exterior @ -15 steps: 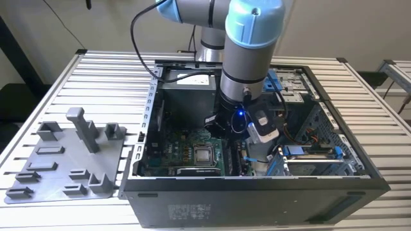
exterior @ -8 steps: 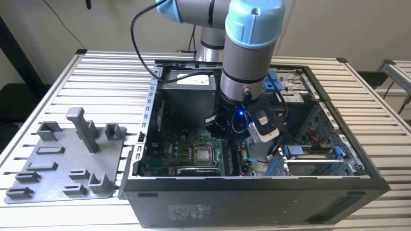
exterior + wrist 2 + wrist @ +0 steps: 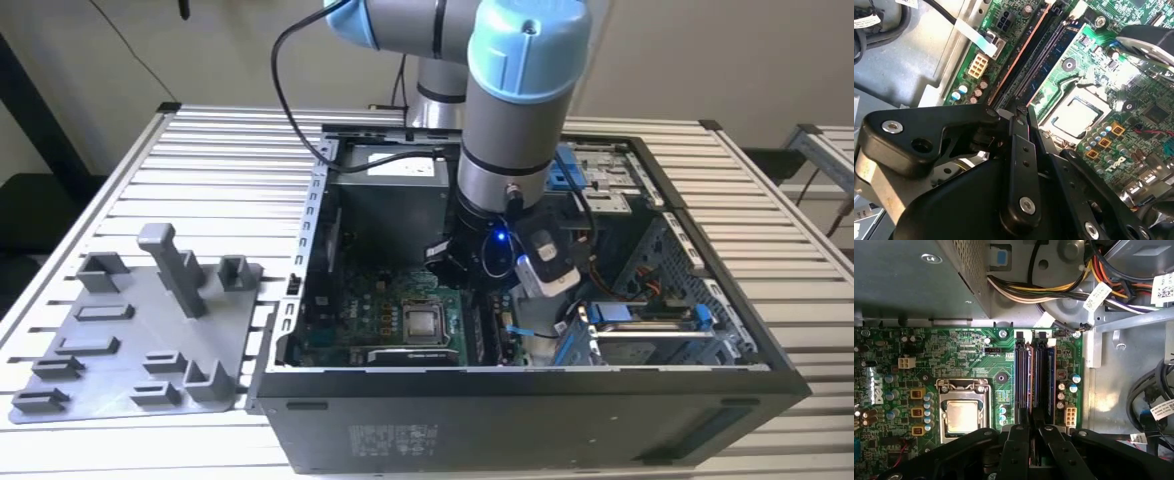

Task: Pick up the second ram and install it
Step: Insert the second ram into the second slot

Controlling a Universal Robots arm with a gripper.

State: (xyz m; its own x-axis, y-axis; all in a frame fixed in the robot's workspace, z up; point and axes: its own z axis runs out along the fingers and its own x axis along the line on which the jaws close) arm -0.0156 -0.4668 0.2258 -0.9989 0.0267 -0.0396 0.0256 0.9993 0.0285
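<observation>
- Now the gripper sits low inside the open case, over the motherboard – just beside the CPU.
- Its fingers are drawn together, clamped on the near end of the second ram.
- In both wrist views the second ram stands on edge along a slot, parallel to another stick beside it.
- A grey plate lies on the worktop – well apart from the arm.
</observation>
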